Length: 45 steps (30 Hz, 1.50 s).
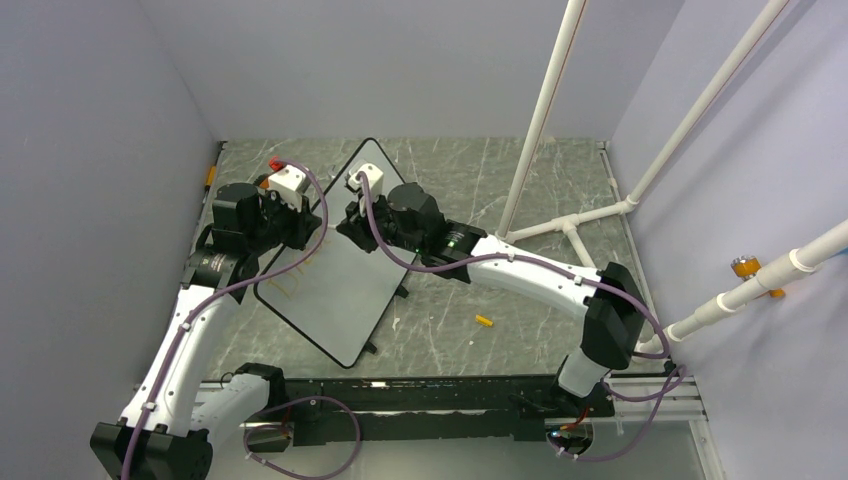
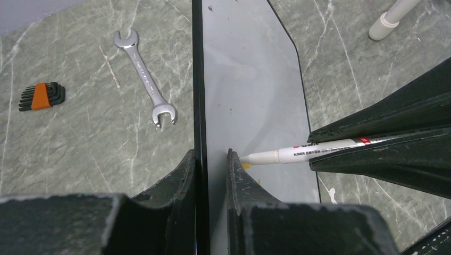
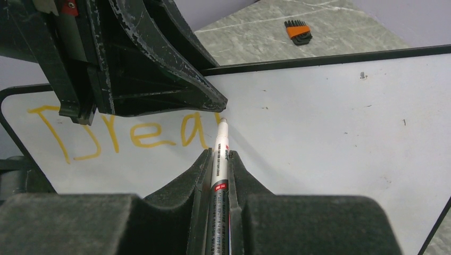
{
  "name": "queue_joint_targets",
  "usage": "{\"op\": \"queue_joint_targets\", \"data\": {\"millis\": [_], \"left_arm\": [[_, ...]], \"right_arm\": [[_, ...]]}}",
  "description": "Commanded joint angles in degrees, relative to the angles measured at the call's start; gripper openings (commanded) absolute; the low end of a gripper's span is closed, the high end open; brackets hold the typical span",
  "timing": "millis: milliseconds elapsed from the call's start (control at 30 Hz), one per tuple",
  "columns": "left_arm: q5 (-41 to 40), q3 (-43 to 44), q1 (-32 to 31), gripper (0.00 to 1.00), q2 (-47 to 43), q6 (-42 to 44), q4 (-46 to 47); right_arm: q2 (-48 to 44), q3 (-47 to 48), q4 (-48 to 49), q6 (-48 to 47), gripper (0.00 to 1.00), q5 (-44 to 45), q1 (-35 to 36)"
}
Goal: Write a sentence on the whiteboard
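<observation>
The whiteboard [image 1: 345,290] lies at a slant on the table, black-rimmed. My left gripper [image 1: 303,226] is shut on its left edge, one finger on each side of the rim [image 2: 211,155]. My right gripper [image 3: 220,154] is shut on a white marker [image 3: 219,159], whose tip rests on the board right beside the left gripper's inner fingertip [image 3: 220,101]. The sentence [image 3: 143,133] reads "Drea" in orange-yellow; the left gripper covers the top of its first letter. In the left wrist view the marker [image 2: 303,153] comes in from the right, with an orange stroke [image 2: 246,166] under its tip.
A steel wrench [image 2: 144,74] and an orange-banded hex key set [image 2: 41,96] lie on the marble table left of the board. A small orange-yellow cap [image 1: 484,321] lies to the board's right. White pipes [image 1: 540,120] rise at the right, and walls close in on three sides.
</observation>
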Motion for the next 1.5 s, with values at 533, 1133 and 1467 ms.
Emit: {"op": "queue_joint_targets", "data": {"millis": [533, 1133, 1467], "left_arm": [[2.44, -2.44, -1.65, 0.0, 0.96, 4.24, -9.39], [2.5, -2.44, -1.65, 0.0, 0.96, 4.26, -9.45], [2.53, -2.53, -1.78, 0.0, 0.91, 4.33, -9.43]], "right_arm": [[0.79, -0.11, 0.33, 0.13, 0.0, 5.37, 0.22], [-0.82, -0.48, 0.1, 1.03, 0.0, 4.58, 0.25], [1.26, 4.22, -0.66, 0.35, 0.0, 4.36, 0.21]]}}
